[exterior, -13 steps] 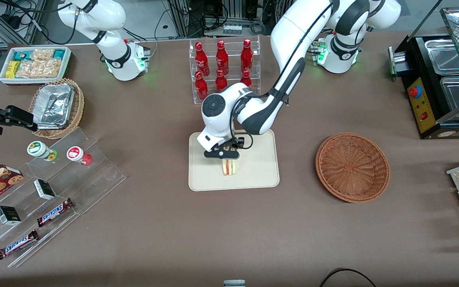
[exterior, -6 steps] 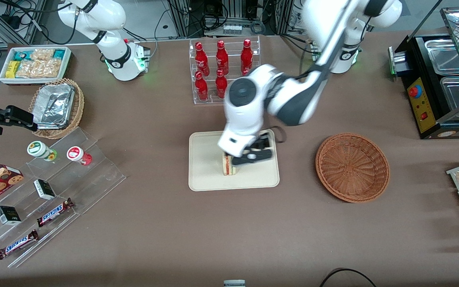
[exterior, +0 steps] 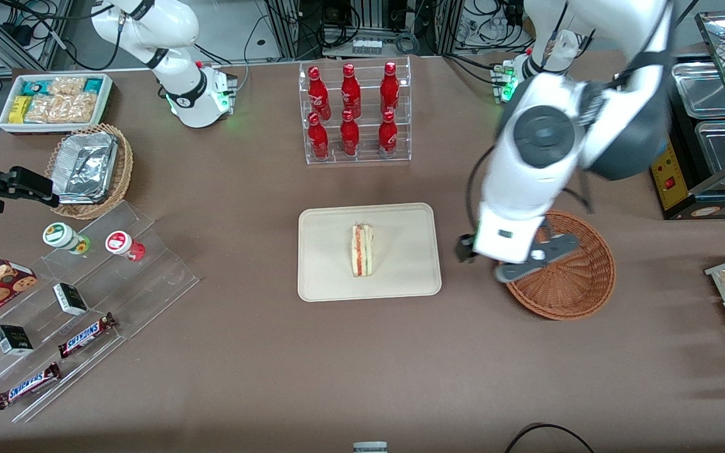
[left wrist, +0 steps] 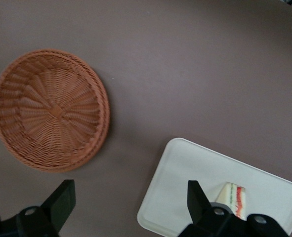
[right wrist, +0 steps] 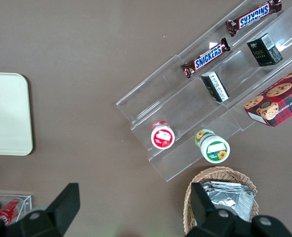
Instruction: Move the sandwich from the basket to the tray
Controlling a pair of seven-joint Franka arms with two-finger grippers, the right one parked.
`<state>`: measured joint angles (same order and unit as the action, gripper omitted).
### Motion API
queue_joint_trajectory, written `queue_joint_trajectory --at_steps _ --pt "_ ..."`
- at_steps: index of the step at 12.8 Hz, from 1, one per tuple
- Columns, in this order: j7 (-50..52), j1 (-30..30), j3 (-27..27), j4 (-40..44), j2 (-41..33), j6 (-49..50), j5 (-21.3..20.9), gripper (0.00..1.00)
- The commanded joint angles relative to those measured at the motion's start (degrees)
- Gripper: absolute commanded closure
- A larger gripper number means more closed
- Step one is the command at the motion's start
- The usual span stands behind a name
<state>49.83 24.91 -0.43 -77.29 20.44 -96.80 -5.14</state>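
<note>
The sandwich point(exterior: 362, 250), a pale wedge with red and green layers, lies on the cream tray point(exterior: 325, 277) near its middle, with nothing touching it. The reddish-brown woven basket point(exterior: 583, 277) stands beside the tray toward the working arm's end and holds nothing. My gripper point(exterior: 513, 258) hangs high above the table over the gap between tray and basket, overlapping the basket's rim in the front view. It is open and empty. In the left wrist view the gripper point(left wrist: 130, 202) spreads over bare table, with the basket point(left wrist: 49, 108), the tray point(left wrist: 195, 182) and the sandwich point(left wrist: 233, 197) below.
A clear rack of red bottles point(exterior: 353, 113) stands farther from the front camera than the tray. A tan wicker basket with a foil container point(exterior: 89, 170), a white snack bin point(exterior: 54, 100) and acrylic steps point(exterior: 85, 296) lie toward the parked arm's end. A black appliance point(exterior: 696, 138) stands near the basket.
The gripper let go of the sandwich, rose and swung from over the tray toward the basket. The sandwich stays on the tray.
</note>
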Motion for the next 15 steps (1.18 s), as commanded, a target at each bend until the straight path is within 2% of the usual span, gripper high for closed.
queue_joint_trajectory --at_steps 1,6,11,15 --pt "-6.2 -3.8 -0.72 -8.73 -8.12 0.82 -0.22 0.0" --pt "-19.21 -9.87 -0.72 -17.44 -14.63 -0.32 0.13 0.0" --pt "-38.61 -17.43 -0.63 -23.24 -21.57 0.2 4.96 0.0" --pt "-48.05 -20.95 -0.37 -25.18 -24.56 0.99 5.23 0.0"
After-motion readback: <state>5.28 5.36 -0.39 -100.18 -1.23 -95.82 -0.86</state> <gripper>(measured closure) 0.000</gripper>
